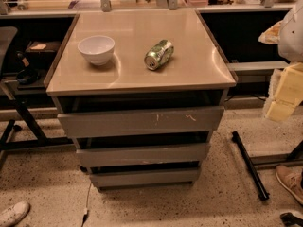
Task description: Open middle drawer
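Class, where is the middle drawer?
In the camera view, the middle drawer sits low at centre, under the scratched drawer front and above the smallest one; the tool hangs at the right edge, away from it.

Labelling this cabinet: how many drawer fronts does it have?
3, stacked: top drawer, middle drawer, bottom drawer. None seems hidden. The gripper hangs at right, apart.

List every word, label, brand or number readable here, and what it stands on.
No text can be read.
Green can, lying on the cabinet top: printing too blurred to read.
Middle drawer: plain front, no label.
Gripper, at the right edge of the view: no markings visible.
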`<state>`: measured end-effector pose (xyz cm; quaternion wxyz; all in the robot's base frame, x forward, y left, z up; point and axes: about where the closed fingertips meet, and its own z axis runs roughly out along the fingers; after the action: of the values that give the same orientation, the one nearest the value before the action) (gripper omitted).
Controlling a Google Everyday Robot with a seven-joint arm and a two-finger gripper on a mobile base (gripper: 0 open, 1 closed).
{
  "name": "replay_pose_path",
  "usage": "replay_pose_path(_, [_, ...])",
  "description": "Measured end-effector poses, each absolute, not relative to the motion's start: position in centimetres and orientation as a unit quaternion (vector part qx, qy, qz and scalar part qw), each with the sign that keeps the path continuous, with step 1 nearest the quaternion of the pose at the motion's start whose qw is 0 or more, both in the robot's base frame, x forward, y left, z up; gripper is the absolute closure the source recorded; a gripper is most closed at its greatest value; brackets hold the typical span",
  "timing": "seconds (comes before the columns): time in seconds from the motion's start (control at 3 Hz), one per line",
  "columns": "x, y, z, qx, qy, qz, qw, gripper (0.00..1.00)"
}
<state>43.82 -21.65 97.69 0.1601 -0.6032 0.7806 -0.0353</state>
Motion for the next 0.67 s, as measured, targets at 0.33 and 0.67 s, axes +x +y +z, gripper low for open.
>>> replay_pose_path(0.33, [43.8,-21.6,97.7,-0.603,0.781,-0.035,0.160,0.00])
replay_pose_path(0.67, [43.5,-21.4,96.5,-0.606,0.779,-0.036,0.156,0.00])
